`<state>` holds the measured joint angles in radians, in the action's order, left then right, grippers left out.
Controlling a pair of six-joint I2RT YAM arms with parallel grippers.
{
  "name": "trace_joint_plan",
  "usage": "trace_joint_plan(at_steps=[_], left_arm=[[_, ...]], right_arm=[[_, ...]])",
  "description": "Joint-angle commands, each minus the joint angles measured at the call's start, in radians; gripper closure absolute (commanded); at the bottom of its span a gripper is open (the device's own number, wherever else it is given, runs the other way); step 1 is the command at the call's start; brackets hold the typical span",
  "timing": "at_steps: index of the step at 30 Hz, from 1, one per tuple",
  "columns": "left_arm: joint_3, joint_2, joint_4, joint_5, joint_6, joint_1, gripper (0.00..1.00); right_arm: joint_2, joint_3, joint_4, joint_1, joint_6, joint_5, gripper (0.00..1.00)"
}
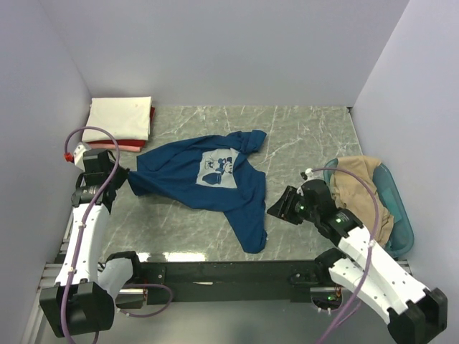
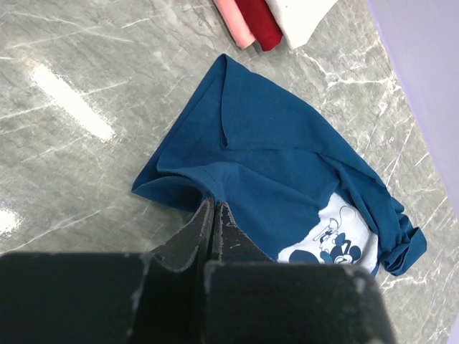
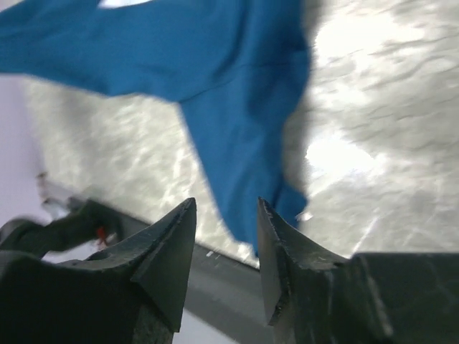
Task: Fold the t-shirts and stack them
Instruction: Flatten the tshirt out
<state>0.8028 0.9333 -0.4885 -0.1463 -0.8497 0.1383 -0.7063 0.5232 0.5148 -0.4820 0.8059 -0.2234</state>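
Top external shows the left gripper point(image 1: 123, 176) clamped on the dark blue t-shirt point(image 1: 197, 179), which stretches rightward from it; the right gripper point(image 1: 278, 208), parted and empty, has the shirt's tail just to its left.

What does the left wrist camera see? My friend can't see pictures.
The left fingers are shut on a bunched edge of the dark blue t-shirt, which lies rumpled on the grey marble table with its cartoon print showing. A pile of folded shirts, pink, red and cream, peeks in at the top.
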Motion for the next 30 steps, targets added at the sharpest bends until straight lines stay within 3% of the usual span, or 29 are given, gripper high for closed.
trace_joint_plan(at_steps=[1,11,23,26,27,30], left_arm=[[0.030,-0.005,0.038,0.017,0.028,0.007,0.99],[0.039,-0.016,0.013,0.007,0.050,0.023,0.99],[0.030,-0.024,0.005,0.019,0.058,0.044,0.99],[0.032,-0.024,0.002,0.017,0.060,0.047,0.99],[0.033,-0.025,0.001,0.014,0.060,0.047,0.99],[0.044,-0.027,-0.009,0.008,0.064,0.050,0.99]], right_arm=[[-0.090,-0.009,-0.080,0.000,-0.019,0.093,0.55],[-0.421,-0.029,-0.381,0.051,0.024,0.111,0.56],[-0.662,-0.005,-0.548,0.063,0.061,0.062,0.57],[-0.679,-0.006,-0.559,0.066,0.069,0.059,0.68],[-0.677,-0.005,-0.550,0.068,0.069,0.068,0.81],[-0.633,-0.012,-0.526,0.092,0.062,0.084,1.00]])
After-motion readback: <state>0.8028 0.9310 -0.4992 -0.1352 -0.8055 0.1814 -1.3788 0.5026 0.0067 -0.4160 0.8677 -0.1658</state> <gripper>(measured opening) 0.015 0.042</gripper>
